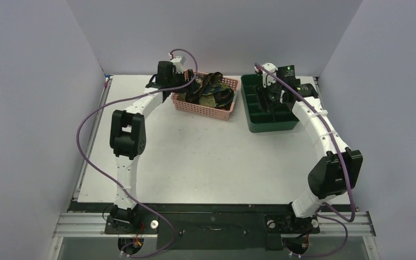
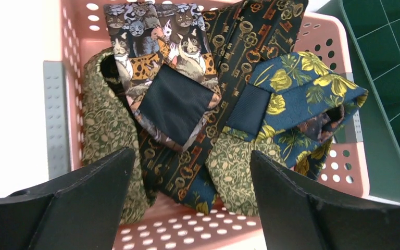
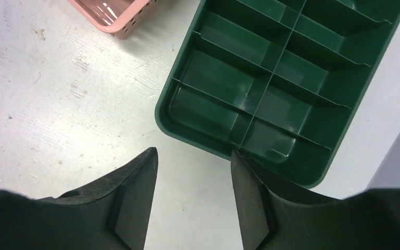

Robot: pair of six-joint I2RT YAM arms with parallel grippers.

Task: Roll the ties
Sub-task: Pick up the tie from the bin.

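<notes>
Several ties lie bunched in a pink mesh basket. The left wrist view shows a cat-print tie, a dark key-print tie, a blue tie with yellow flowers and an olive-green vine-print tie. My left gripper is open and empty just above the ties, at the basket's left end. My right gripper is open and empty over bare table at the corner of the dark green tray, with its right finger overlapping the tray's rim; from above it shows over the tray.
The compartmented green tray stands right of the basket at the back of the white table; its compartments hold nothing. A corner of the basket shows in the right wrist view. Grey walls enclose the table on three sides.
</notes>
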